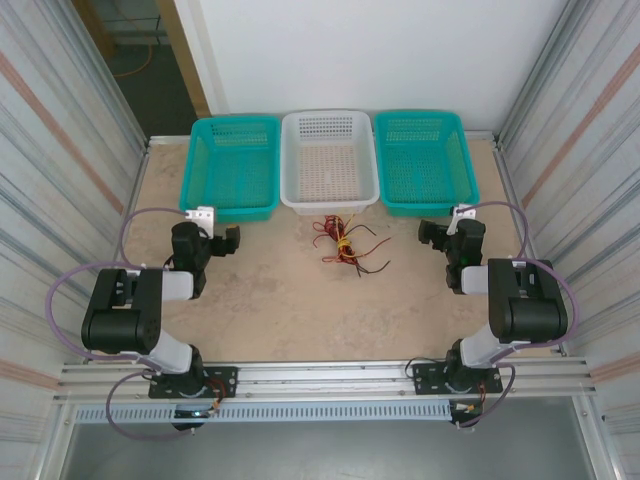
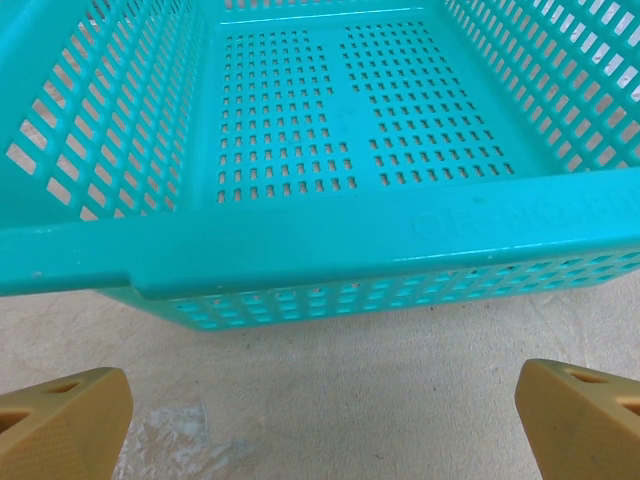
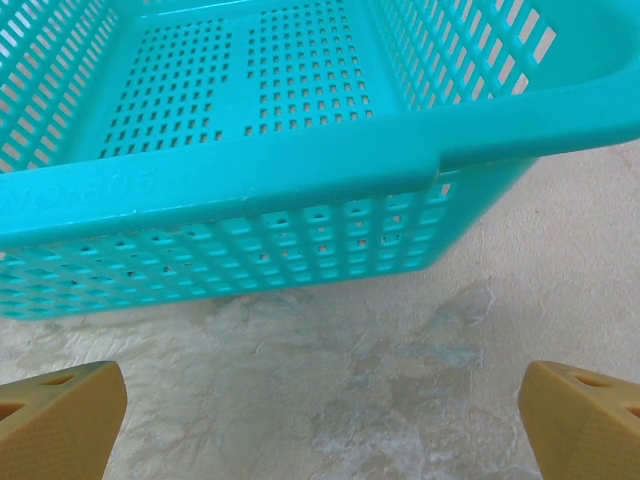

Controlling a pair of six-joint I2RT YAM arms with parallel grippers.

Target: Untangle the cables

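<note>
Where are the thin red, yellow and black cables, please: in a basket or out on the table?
Out: the thin red, yellow and black cables lie bunched on the beige tabletop, just outside the white plastic basket.

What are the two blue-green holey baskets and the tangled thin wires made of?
The two turquoise perforated baskets look like moulded plastic: smooth, slightly glossy, with lettering on the rim. The thin red, yellow and black cables are probably plastic-coated wire, but they are too small to be sure.

teal basket (image 2: 300, 245): glossy perforated plastic | table (image 2: 350, 380): matt, mottled
</note>
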